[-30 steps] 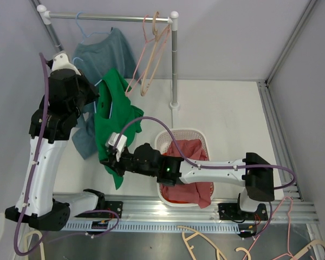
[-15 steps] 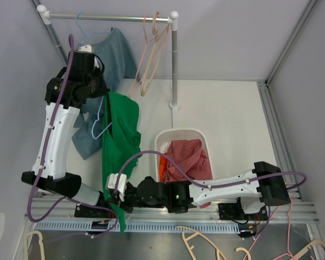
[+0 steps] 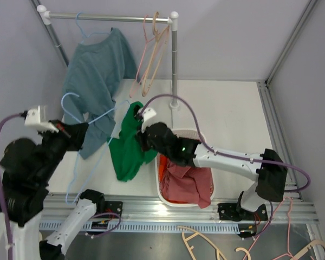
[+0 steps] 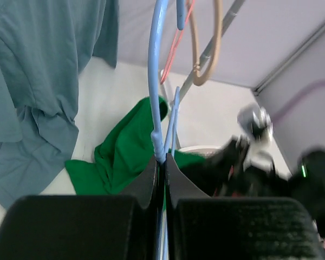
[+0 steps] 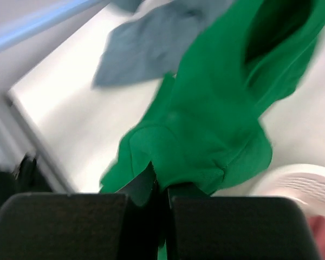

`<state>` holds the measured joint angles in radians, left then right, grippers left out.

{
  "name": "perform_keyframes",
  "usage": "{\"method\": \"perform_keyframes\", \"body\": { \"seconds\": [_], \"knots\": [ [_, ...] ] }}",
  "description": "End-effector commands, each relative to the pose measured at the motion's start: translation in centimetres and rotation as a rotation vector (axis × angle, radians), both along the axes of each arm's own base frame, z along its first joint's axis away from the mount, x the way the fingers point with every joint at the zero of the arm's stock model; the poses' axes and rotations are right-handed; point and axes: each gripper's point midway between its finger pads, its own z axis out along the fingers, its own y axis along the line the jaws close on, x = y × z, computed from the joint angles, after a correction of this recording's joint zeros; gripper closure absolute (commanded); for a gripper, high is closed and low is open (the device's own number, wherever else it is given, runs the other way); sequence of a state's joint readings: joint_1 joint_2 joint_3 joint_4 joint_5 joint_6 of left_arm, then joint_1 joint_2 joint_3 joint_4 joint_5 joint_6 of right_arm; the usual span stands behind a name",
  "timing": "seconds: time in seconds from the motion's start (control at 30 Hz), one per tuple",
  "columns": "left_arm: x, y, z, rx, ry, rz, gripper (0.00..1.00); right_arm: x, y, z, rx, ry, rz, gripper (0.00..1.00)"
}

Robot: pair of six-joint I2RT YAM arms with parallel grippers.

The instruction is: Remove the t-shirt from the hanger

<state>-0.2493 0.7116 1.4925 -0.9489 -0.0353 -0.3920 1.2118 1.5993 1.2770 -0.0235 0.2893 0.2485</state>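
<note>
Two grippers were seen shut, the left gripper (image 4: pixel 161 162) clamped on a bare light-blue hanger (image 4: pixel 152 92), the right gripper (image 5: pixel 161 187) pinched on the green t-shirt (image 3: pixel 127 154), the shirt held clear of the hanger, over the table just beside a white basket (image 5: pixel 295 181).

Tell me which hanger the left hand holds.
The bare light-blue hanger, off the rail; the other blue one hangs there under the teal shirt.

Four garments (image 3: pixel 124 157) (image 3: pixel 95 76) (image 3: pixel 184 181), one basket (image 3: pixel 158 181)
</note>
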Motion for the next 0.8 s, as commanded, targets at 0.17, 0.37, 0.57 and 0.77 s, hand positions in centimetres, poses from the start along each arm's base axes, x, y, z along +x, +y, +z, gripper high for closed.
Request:
{"method": "perform_keyframes", "body": {
  "seconds": [0.17, 0.37, 0.57, 0.77],
  "knots": [
    [-5.9, 3.9, -1.1, -0.029, -0.193, 0.133, 0.99, 5.5, -3.1, 7.1, 0.102, -0.013, -0.186, 1.00],
    [-6.5, 7.2, -3.3, -0.027, -0.146, 0.314, 0.99, 3.5, -4.1, 22.6, 0.273, -0.320, -0.075, 1.00],
    [-4.3, 5.4, -5.8, -0.024, -0.056, 0.252, 0.99, -2.3, -8.6, 36.7, 0.510, -0.681, 0.013, 1.00],
    [-3.4, 4.9, -6.8, -0.032, -0.044, 0.243, 0.99, -3.7, -14.7, 44.8, 0.671, -0.851, -0.106, 1.00]
  ]
}}
